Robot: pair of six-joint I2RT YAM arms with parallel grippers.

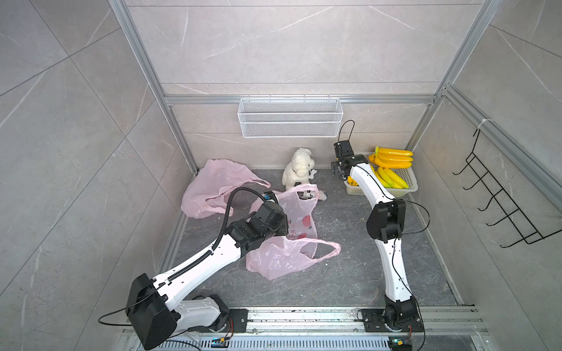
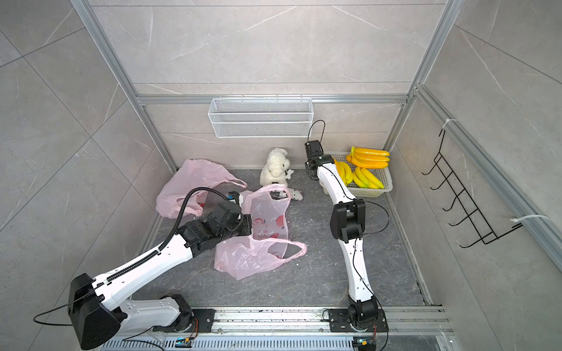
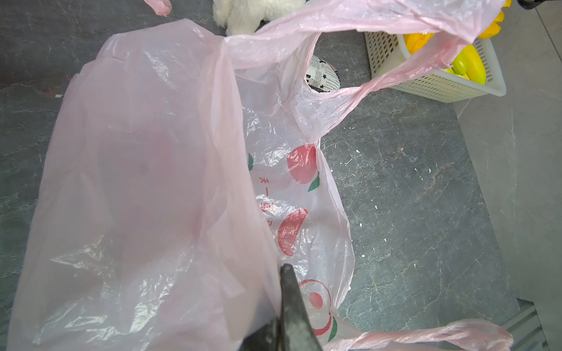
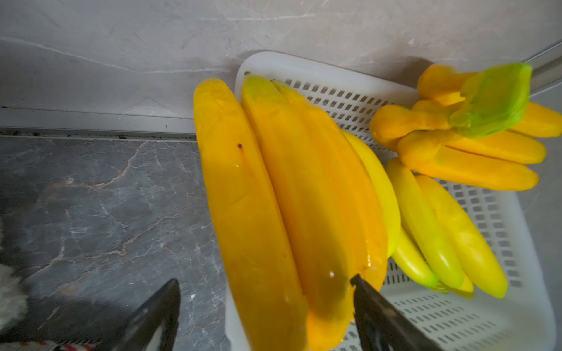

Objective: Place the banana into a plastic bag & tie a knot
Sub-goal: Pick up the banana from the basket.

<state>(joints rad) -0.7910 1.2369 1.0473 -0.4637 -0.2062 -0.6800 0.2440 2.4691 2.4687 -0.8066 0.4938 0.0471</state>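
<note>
Banana bunch (image 4: 289, 197): lies at one end of the basket (image 4: 456, 319), partly over its rim, long axis across the basket's length, greenish tips pointing away from the right gripper (image 4: 264, 282). Right gripper: jaws wide apart astride the bunch, one finger touching it, nothing clamped. Left gripper (image 3: 287, 270): closed, pinching the plastic bag (image 3: 137, 182), held up well apart from the basket.

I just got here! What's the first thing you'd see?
The bright yellow bananas in the white basket in the far right corner, with the right hand open around one bunch. Then the printed pink bag mid-floor, pinched by the left hand, and a fluffy white toy dog behind it.
</note>
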